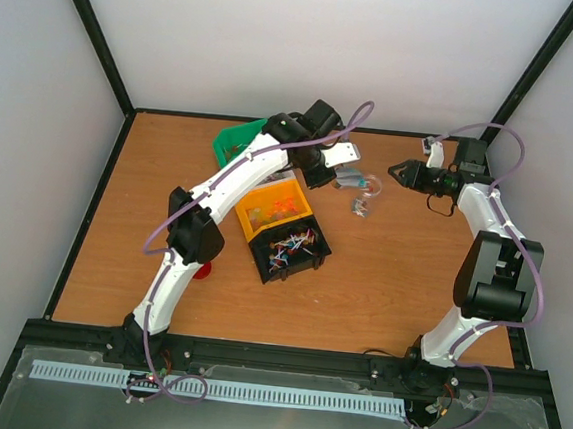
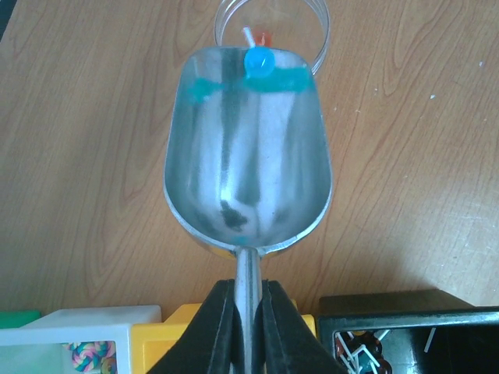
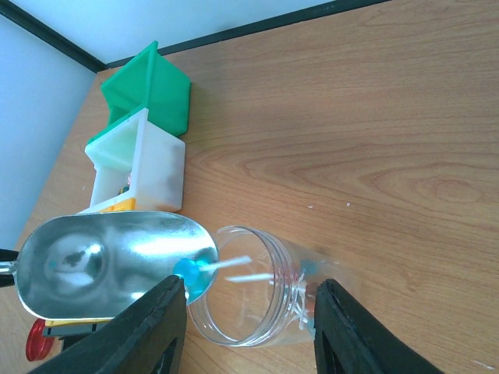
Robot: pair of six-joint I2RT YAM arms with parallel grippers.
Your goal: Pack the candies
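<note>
The left end effector [image 2: 248,308] is clamped on the handle of a metal scoop [image 2: 249,156], centre frame in its wrist view. A round blue candy [image 2: 259,61] on a white stick sits at the scoop's lip, at the mouth of a clear jar [image 3: 257,319], which stands upright on the tabletop. More candies [image 1: 292,243], in mixed colours, lie in the black bin [image 1: 302,269] mid-frame on the tabletop [image 1: 412,276].

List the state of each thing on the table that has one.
Scoop, gripped by the left fingers, one blue candy at its lip.
Jar, open, upright on the table.
Red lid, off the jar.
Black bin, holding candies.
Orange bin, holding candies.
</note>
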